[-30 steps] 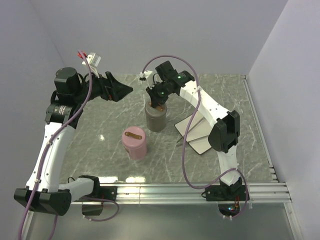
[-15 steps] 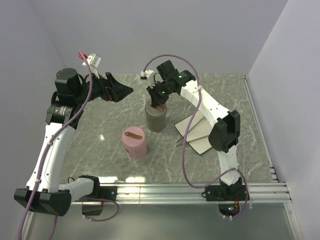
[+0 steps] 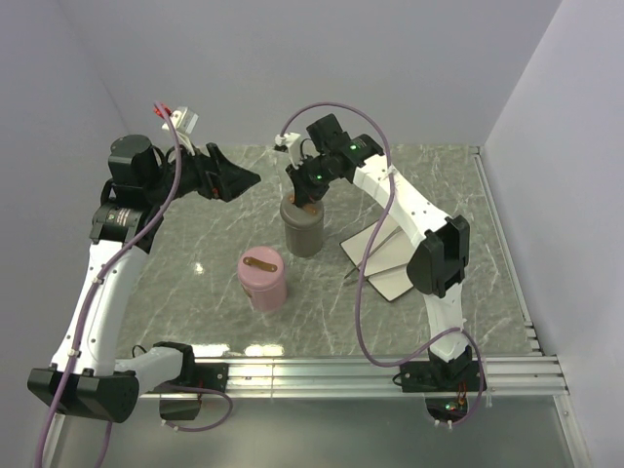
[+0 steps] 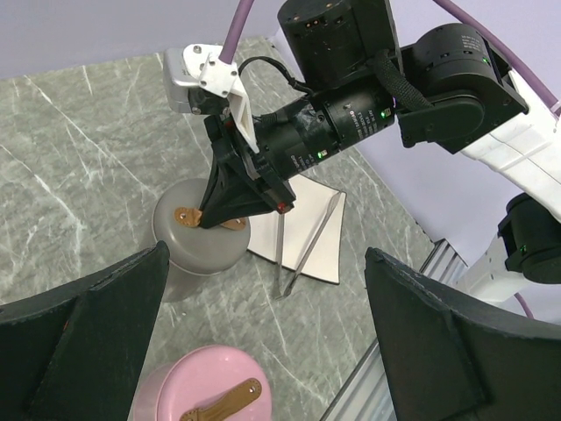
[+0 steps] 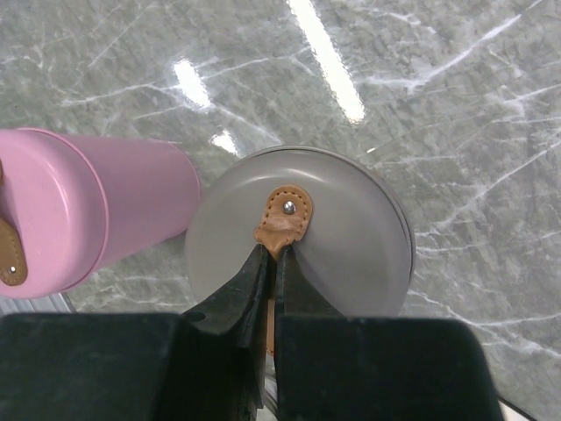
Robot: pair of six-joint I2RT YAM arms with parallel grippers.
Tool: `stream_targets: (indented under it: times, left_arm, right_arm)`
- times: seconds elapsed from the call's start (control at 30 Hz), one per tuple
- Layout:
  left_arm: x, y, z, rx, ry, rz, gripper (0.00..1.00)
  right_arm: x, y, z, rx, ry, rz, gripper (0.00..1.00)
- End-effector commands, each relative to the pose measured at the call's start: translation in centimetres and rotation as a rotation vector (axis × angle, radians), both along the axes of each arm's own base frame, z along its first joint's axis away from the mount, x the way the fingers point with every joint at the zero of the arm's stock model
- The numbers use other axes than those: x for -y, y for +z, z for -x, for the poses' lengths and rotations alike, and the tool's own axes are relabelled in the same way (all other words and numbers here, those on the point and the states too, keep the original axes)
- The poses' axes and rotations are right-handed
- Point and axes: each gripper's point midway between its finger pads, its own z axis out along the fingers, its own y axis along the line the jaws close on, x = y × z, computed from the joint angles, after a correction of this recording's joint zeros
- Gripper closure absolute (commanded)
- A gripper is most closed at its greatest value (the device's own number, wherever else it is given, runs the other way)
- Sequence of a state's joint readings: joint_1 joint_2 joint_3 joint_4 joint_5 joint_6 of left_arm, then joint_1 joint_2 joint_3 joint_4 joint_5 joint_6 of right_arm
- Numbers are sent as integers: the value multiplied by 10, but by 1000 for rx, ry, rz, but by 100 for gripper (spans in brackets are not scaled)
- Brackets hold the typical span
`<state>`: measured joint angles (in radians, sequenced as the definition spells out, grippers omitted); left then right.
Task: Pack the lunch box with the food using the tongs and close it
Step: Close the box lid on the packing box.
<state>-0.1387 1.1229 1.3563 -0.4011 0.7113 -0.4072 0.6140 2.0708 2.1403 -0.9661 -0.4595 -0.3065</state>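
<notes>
Top: left gripper (image 3: 244,177) spread wide, empty, raised over table. Right gripper (image 3: 310,203) closed atop grey box (image 3: 304,234).
Left wrist: tongs (image 4: 309,250) lay on plate (image 4: 326,261), just beside box.
Right wrist: jaws pinched brown lid strap (image 5: 285,213).

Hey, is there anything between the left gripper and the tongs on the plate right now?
Yes. The grey container stands roughly between the open left gripper and the tongs, with the right gripper above it, shut on the lid's brown strap. Reaching over or around them may work.
</notes>
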Motion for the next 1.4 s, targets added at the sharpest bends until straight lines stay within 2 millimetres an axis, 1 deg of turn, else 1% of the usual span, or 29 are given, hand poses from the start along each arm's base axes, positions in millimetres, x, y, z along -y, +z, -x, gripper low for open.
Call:
stream_targets:
  times: [0.0,0.17,0.6,0.7,0.9,1.2,1.37]
  left_arm:
    - [0,15,7,64,-15,13,1]
    - [0,14,8,65,-16,8,1]
    - [-1,11,8,62,-14,8,1]
    - [-1,10,7,57,-9,8,0]
    - [-1,8,7,37,-15,18,1]
    - [-3,0,4,18,-5,13,1]
    - [-6,-5,1,-7,-1,16,1]
  right_arm:
    - [7,10,-6,26,-28,-4,100]
    - [12,1,-11,11,-41,10,100]
    - [6,-7,-2,-27,-8,6,100]
    - [5,-8,-2,-28,-11,7,100]
    - [4,-17,-4,-42,-7,17,100]
    - [5,-27,-1,-66,-6,32,100]
    - [4,-31,6,-97,10,23,100]
